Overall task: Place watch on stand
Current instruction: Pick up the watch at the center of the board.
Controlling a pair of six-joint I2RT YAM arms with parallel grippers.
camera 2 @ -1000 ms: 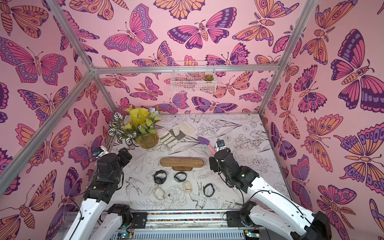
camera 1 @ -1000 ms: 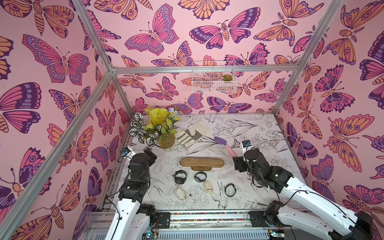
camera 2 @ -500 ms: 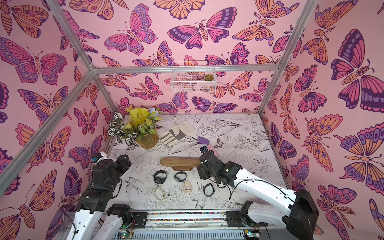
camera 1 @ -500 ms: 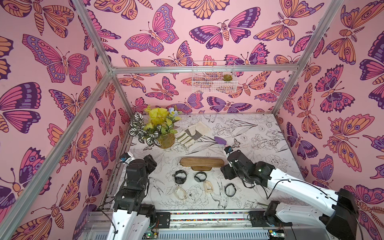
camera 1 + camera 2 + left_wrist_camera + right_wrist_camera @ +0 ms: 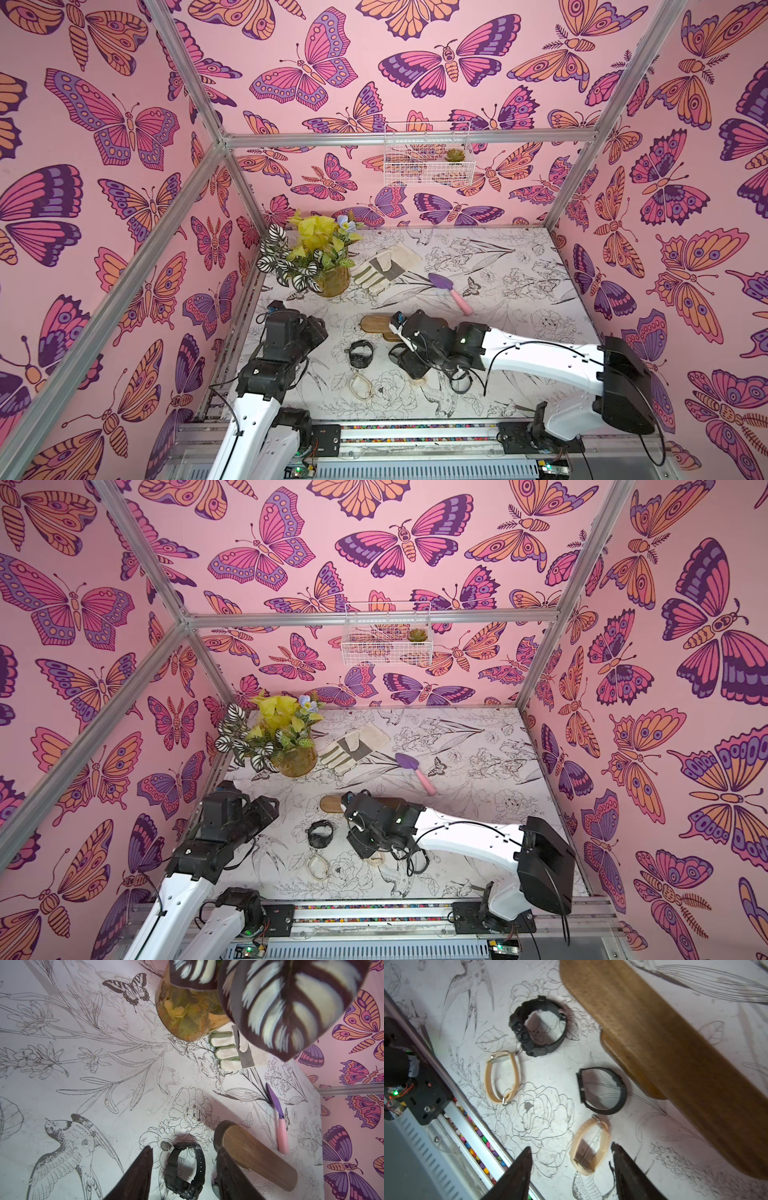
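The stand [image 5: 374, 323] is a long brown wooden bar lying mid-table, its right part hidden under my right arm in both top views; the wrist views show it too [image 5: 255, 1153] [image 5: 675, 1053]. In front of it lie a chunky black watch [image 5: 360, 354] [image 5: 185, 1169], a beige watch [image 5: 360, 386] [image 5: 501, 1077], a thin black watch [image 5: 602, 1091] and another beige watch [image 5: 589, 1147]. My left gripper [image 5: 184, 1148] [image 5: 318, 332] is open, hovering left of the chunky black watch without touching it. My right gripper [image 5: 570, 1146] [image 5: 409, 368] is open, pointing down over the second beige watch.
A vase of flowers [image 5: 332, 282] stands at the back left, its striped leaf close to the left wrist camera. A work glove [image 5: 384, 268] and a purple trowel with a pink handle [image 5: 451, 291] lie behind the stand. A wire basket [image 5: 428, 158] hangs on the back wall.
My right arm has swung left and forward, now covering the stand's right part and the right-hand watches. The left gripper has shifted slightly right toward the chunky black watch.
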